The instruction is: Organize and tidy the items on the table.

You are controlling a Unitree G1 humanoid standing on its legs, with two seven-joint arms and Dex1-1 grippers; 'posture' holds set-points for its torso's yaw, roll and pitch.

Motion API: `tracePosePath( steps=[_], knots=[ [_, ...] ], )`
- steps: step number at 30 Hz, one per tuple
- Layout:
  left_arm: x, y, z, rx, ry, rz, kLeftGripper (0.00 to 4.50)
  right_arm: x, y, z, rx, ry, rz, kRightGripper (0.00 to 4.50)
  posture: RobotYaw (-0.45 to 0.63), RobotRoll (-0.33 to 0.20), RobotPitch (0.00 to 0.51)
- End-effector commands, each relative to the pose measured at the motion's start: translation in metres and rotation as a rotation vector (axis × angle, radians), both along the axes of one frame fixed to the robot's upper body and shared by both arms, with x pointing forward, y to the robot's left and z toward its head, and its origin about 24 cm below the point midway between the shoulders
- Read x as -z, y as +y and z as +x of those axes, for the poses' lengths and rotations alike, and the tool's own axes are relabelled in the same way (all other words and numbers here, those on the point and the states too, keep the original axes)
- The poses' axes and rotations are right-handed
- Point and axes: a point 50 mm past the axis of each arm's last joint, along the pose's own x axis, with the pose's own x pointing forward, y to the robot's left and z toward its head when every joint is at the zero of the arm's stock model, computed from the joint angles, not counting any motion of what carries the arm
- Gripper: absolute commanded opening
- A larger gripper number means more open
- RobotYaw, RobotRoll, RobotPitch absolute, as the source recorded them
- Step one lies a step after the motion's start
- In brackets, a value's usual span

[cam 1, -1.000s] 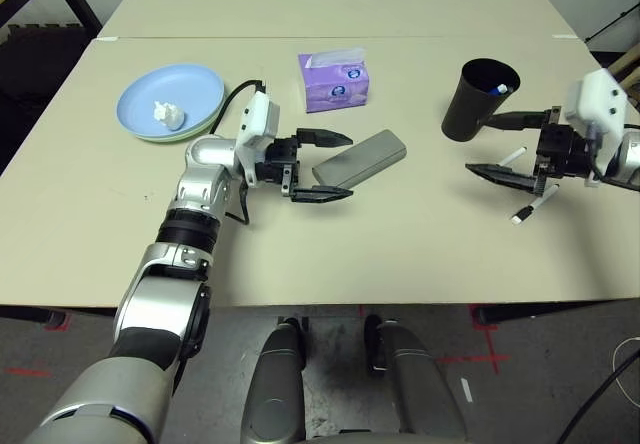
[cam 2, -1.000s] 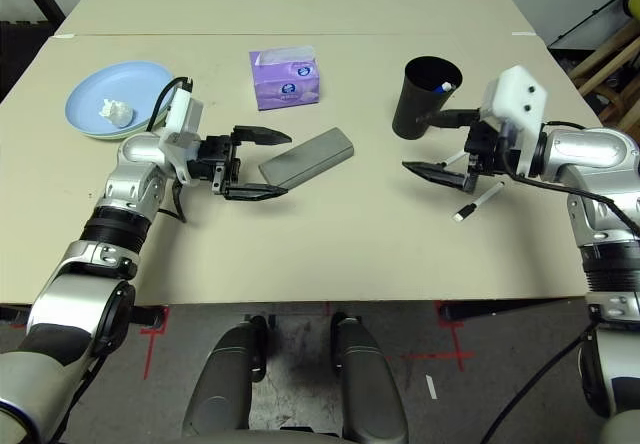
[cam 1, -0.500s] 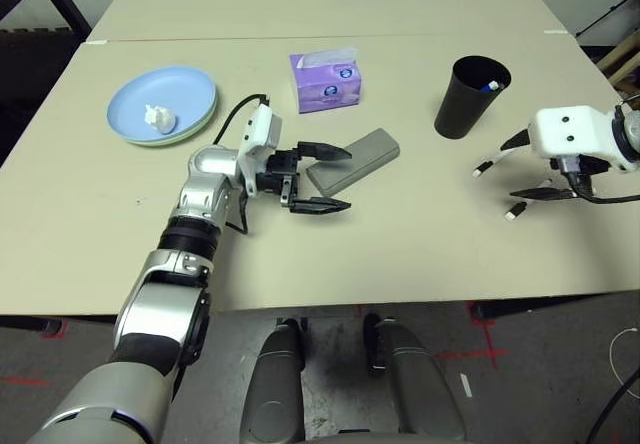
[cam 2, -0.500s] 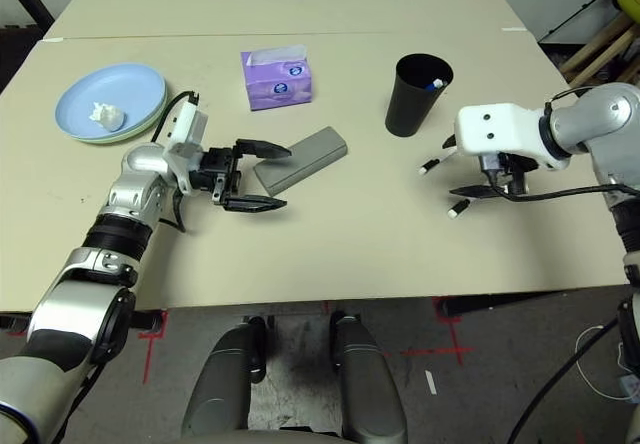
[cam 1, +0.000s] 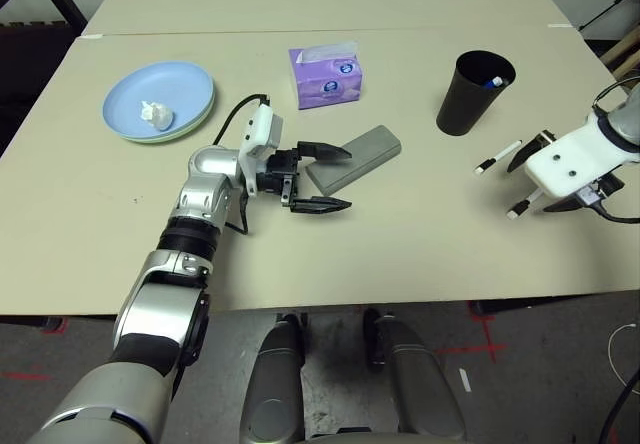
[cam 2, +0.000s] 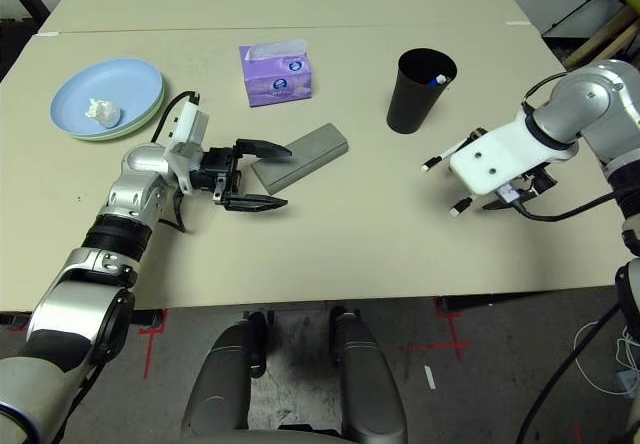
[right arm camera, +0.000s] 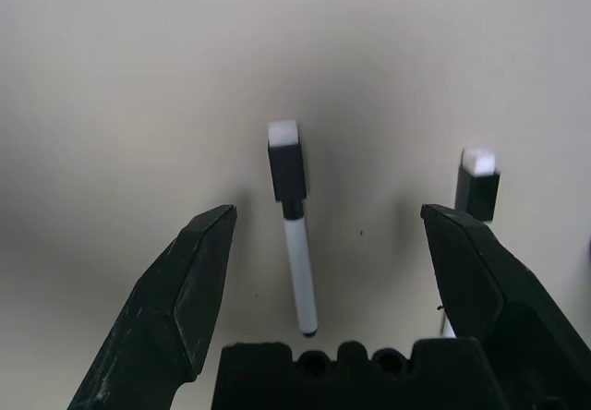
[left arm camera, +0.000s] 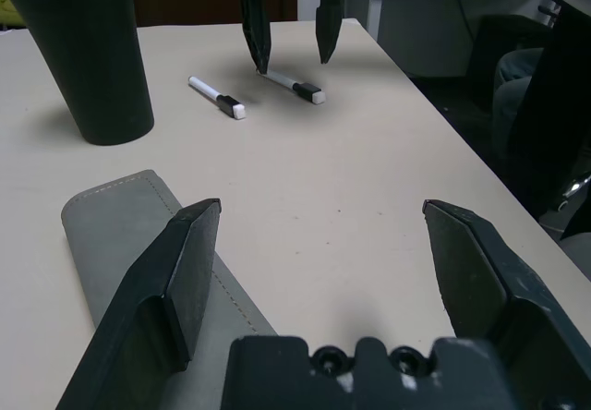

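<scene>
A: Eyes on the big pale beige bench (cam 1: 400,254). The left pincer (cam 1: 322,177) sits level, pointing across toward the robot's right, jaws spread wide and empty, with the near end of the grey oblong fabric-covered glasses case (cam 1: 355,159) lying between its two black fingers (left arm camera: 185,271).

B: Touching it?

A: From the wrist view the case runs right alongside one finger; whether there is contact I can't tell. Nothing is gripped.

B: And the right side?

A: The right pincer (right arm camera: 323,244) points steeply down over two thin black-and-white pens (cam 1: 497,156), jaws released, nothing held. In its wrist view one pen (right arm camera: 293,216) lies on the bench directly between the fingers, and the second pen's white-tipped black end (right arm camera: 477,184) is just beside one finger.

B: The cup?

A: The tall black tapered cup (cam 1: 474,94) stands upright, farther back than the pens and near them, with something blue and white poking up inside at the rim; too small to name.

B: Left end of the bench?

A: A light blue round plate (cam 1: 160,99) is stacked on a pale green plate whose rim (cam 1: 188,131) peeks out underneath. A small crumpled white tissue (cam 1: 155,114) rests on the blue one. A purple tissue box (cam 1: 327,72) sits beyond the case, well apart from the plates.
</scene>
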Motion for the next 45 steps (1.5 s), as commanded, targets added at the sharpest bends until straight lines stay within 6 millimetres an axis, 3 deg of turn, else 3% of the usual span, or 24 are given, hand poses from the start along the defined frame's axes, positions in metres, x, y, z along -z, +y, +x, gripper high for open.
tracePosePath(
  steps=[1, 15, 33, 37, 45],
  knots=[
    [-0.002, 0.001, 0.000, 0.007, -0.007, 0.028, 4.47, 0.009, -0.001, -0.004, -0.033, 0.029, -0.034, 4.50, 0.02, 0.000, 0.271],
    [-0.005, 0.003, 0.001, -0.011, -0.015, 0.036, 4.47, 0.021, 0.011, 0.005, -0.144, 0.036, -0.083, 4.50, 0.05, 0.000, 0.275],
    [-0.005, 0.005, 0.001, -0.032, -0.025, 0.029, 4.47, 0.025, 0.011, 0.008, -0.161, 0.064, -0.132, 4.50, 0.06, 0.000, 0.270],
    [-0.006, 0.005, 0.001, -0.034, -0.028, 0.027, 4.50, 0.027, 0.012, 0.009, -0.163, 0.081, -0.143, 3.57, 0.06, 0.000, 0.270],
    [-0.007, 0.006, 0.001, -0.038, -0.031, 0.027, 4.50, 0.030, 0.016, 0.009, -0.173, 0.098, -0.144, 0.62, 0.07, 0.000, 0.270]
  ],
)
